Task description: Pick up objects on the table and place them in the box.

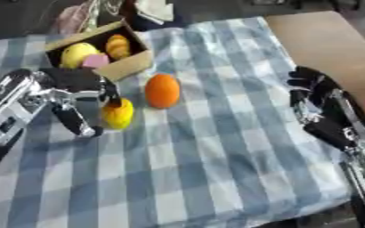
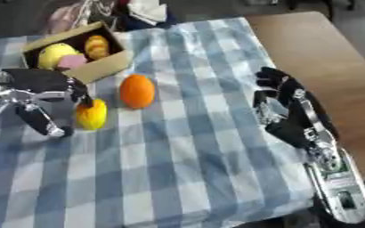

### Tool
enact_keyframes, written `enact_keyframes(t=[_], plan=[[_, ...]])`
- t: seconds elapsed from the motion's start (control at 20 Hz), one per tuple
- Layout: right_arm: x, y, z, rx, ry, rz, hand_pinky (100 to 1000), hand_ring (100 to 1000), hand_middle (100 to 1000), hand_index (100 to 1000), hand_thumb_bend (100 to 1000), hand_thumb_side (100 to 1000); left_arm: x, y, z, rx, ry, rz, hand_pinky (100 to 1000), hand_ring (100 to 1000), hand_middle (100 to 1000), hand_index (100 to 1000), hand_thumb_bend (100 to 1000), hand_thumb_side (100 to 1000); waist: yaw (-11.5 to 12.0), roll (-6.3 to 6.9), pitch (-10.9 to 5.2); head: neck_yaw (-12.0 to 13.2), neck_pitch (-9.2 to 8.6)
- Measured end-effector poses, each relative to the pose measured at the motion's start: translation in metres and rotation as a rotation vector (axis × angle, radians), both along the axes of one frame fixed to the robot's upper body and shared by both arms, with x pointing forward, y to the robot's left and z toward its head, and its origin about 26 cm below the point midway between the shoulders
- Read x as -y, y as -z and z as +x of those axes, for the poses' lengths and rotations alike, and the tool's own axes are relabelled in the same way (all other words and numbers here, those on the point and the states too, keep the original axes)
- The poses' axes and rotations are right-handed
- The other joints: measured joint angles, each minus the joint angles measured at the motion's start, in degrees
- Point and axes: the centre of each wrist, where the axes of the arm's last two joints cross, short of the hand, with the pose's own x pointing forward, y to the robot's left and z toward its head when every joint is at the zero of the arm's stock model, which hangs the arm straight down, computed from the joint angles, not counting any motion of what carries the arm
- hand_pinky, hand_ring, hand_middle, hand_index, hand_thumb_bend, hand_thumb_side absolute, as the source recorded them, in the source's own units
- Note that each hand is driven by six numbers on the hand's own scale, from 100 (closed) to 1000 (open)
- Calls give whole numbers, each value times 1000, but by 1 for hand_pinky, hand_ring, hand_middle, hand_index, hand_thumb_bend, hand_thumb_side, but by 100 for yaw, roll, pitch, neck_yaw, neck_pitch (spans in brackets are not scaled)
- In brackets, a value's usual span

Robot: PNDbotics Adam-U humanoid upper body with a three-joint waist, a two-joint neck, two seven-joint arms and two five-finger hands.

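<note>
My left hand (image 1: 76, 95) is out over the left part of the bench (image 1: 216, 169), which is covered by a blue and white checked cloth (image 1: 201, 133). The yellow fruit (image 1: 118, 114) sits on the cloth right at this hand, on its right side: one dark finger comes down onto the fruit's top, and my thumb (image 1: 75, 120) reaches down to the cloth just left of it, so the fruit lies at the edge of the gap between them. The hand is spread wide, fingers not wrapped round the fruit, and I cannot tell whether the fruit is lifted off the cloth at all.

The orange (image 1: 162, 90) lies just to the right of the yellow fruit and a little farther from me, near my left hand but not touching it.

The cardboard box (image 1: 131, 66) stands just beyond my left hand, at the far left of the cloth, its near wall close to my knuckles. Inside it I see a yellow round thing (image 1: 76, 54), a pink block (image 1: 96, 60) and an orange-brown item (image 1: 118, 46).

My right hand (image 2: 283, 107) hovers at the right side of the cloth, fingers relaxed and pointing away from me, holding nothing, well apart from the fruits and the box.
</note>
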Motion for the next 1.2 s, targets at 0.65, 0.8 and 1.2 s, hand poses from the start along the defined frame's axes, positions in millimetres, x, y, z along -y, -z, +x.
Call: enact_keyframes(t=[0.65,0.8,1.2], plan=[[0,-1,1,3,-1,0,806,845,821,897,100,380,2,29,4,343,-12,-157,547,369,340,490,231,100,2,0,0,-25,0],[0,-1,1,3,-1,0,807,845,821,897,100,380,-4,17,2,389,-29,-197,554,371,345,496,230,100,11,0,0,-31,0],[-1,-1,1,3,-1,0,806,845,821,896,100,382,-25,-45,5,540,-182,-290,572,384,362,519,227,100,35,0,0,-62,0]])
